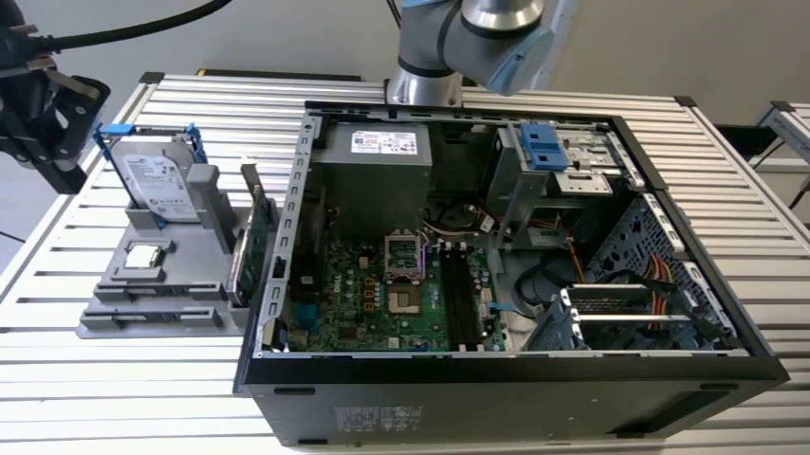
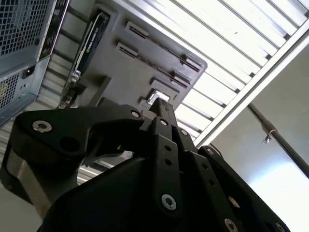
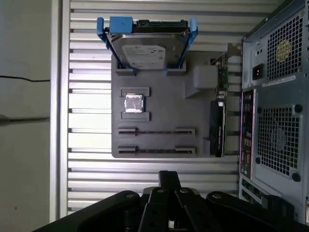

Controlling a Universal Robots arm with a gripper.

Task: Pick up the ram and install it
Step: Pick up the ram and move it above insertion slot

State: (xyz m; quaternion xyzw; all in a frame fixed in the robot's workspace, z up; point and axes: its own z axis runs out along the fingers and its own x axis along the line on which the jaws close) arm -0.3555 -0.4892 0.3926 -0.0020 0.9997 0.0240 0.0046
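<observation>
Gripper [image 3: 169,175] hovers upper left in the exterior view, jaws together, just beside the tray [image 3: 164,113].

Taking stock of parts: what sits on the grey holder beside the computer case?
On the grey holder: a hard drive in a blue frame, a small square chip, and a green card standing on edge. Two long slots each hold a thin RAM stick. Whatever lies under the drive is covered.
</observation>
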